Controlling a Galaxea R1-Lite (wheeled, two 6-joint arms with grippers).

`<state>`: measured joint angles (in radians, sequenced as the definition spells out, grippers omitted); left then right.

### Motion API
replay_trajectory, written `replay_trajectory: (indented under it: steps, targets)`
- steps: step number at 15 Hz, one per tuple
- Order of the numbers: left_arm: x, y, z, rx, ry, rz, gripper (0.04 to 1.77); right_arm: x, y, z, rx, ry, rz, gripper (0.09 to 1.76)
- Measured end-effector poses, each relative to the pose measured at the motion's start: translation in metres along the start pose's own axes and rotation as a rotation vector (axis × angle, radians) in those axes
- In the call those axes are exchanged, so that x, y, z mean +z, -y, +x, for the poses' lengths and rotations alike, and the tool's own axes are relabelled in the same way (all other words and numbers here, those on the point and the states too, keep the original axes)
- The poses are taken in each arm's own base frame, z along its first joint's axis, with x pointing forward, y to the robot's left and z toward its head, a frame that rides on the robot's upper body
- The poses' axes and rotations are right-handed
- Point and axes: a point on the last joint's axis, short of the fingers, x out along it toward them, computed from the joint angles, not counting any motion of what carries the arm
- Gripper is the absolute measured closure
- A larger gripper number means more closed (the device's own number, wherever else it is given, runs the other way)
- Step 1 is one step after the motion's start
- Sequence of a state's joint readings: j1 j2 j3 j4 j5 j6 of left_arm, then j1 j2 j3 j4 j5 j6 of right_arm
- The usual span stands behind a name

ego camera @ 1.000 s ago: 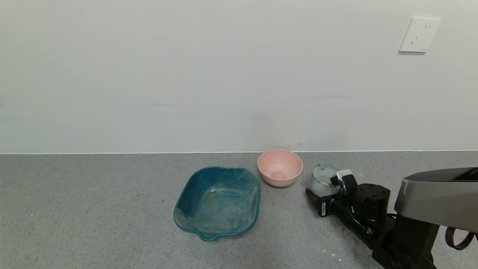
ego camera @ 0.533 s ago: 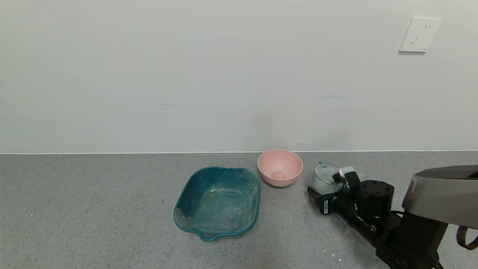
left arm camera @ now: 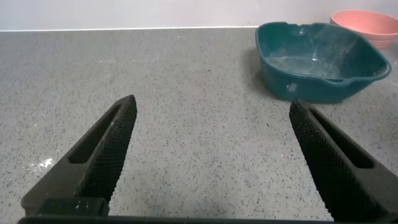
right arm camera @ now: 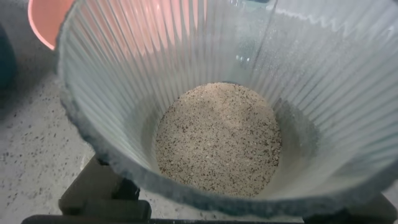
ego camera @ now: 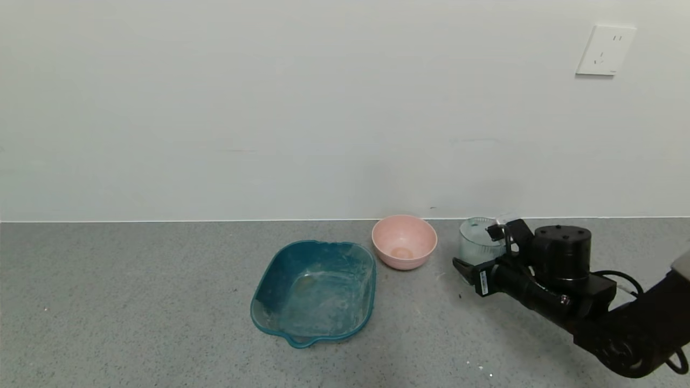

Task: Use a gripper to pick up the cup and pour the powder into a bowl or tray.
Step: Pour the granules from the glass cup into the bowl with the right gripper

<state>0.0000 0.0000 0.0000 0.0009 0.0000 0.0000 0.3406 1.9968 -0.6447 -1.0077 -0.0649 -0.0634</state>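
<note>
My right gripper is shut on the cup, a ribbed pale blue-green tumbler, and holds it upright a little above the counter, to the right of the pink bowl. In the right wrist view the cup fills the frame, with beige speckled powder lying in its bottom. The teal tray sits on the counter well left of the cup, its inside dusty white. My left gripper is open and empty low over bare counter, with the tray ahead of it; it does not show in the head view.
A round pink bowl stands between the tray and the cup, close to the back wall; it also shows in the left wrist view and the right wrist view. A wall socket is high on the right.
My right gripper has lifted the cup off the counter and carried it up and slightly right. The right arm has risen with it. Tray and pink bowl have not moved.
</note>
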Motion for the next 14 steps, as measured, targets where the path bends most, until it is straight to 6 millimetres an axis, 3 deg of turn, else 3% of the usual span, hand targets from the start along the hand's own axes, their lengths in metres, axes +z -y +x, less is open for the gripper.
replay_trajectory:
  steps: [8, 14]
  targets:
    - [0.0, 0.0, 0.0, 0.0, 0.0, 0.0, 0.05, 0.073, 0.006, -0.015, -0.012, 0.043, -0.245, 0.49]
    - [0.0, 0.0, 0.0, 0.0, 0.0, 0.0, 0.05, 0.101, -0.019, -0.004, 0.026, 0.061, -0.41, 0.5]
